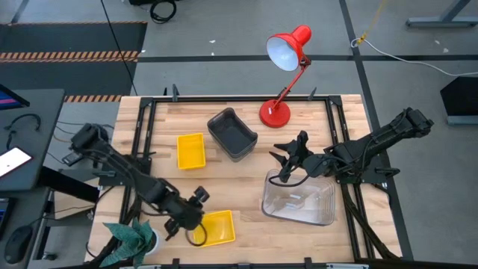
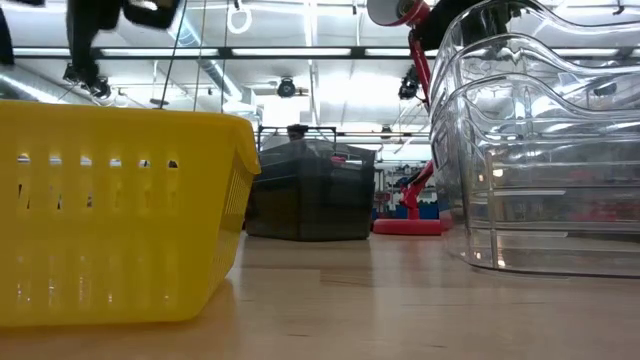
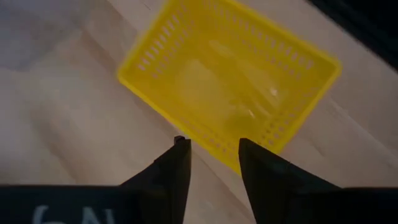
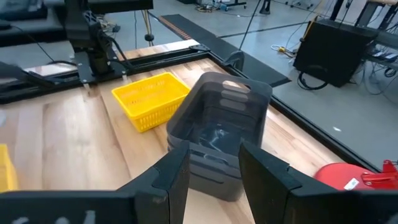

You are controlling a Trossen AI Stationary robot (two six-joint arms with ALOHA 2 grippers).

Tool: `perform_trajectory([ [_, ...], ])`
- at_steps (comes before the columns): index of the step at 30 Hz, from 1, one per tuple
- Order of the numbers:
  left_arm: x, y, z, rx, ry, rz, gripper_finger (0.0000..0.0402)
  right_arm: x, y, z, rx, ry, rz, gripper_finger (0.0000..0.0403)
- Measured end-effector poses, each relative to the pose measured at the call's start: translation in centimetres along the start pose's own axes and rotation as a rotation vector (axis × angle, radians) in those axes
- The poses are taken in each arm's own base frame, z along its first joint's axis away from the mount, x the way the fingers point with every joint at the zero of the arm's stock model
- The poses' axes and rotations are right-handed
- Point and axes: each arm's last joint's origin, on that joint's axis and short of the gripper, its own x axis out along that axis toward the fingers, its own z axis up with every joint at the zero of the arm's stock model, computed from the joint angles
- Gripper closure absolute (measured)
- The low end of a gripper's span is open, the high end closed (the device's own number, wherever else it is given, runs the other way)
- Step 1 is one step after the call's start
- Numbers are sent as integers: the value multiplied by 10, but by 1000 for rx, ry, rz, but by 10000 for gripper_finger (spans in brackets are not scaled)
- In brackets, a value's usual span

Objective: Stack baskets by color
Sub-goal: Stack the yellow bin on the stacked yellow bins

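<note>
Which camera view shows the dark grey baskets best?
The right wrist view: the dark grey baskets fill its middle, close, with nested rims visible. The high view shows them small from above, beside the red lamp. The low view shows them far off, side-on. The left wrist view shows only a yellow basket.

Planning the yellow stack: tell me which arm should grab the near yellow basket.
Left. The left gripper, fingers apart, hovers at the near yellow basket; the right gripper is over the clear baskets.
</note>
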Motion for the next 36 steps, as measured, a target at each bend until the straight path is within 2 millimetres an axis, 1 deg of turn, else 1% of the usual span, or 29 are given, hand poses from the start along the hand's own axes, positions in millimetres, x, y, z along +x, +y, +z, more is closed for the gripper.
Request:
perform_trajectory([
  [5, 22, 2, 16, 105, 112, -93, 283, 0, 1, 1, 12, -3, 11, 260],
  [8, 32, 2, 25, 147, 186, -121, 286, 0, 1, 0, 11, -1, 10, 260],
  [12, 34, 1, 35, 274, 242, -163, 282, 0, 0, 0, 9, 2, 9, 260],
  [17, 33, -7, 35, 431, 250, -209, 281, 0, 0, 0, 8, 4, 13, 260],
  [22, 37, -13, 30, 560, 259, -234, 276, 0, 0, 0, 8, 5, 13, 260],
  [26, 40, -22, 23, 733, 264, -277, 249, 0, 0, 0, 7, 5, 14, 260],
  [28, 44, -26, 18, 785, 268, -291, 231, 0, 0, 0, 8, 5, 14, 260],
  [32, 52, -27, 16, 835, 239, -243, 200, 0, 1, 0, 8, 5, 15, 260],
  [36, 57, -27, 16, 832, 197, -216, 193, 0, 1, 0, 7, 5, 15, 260],
])
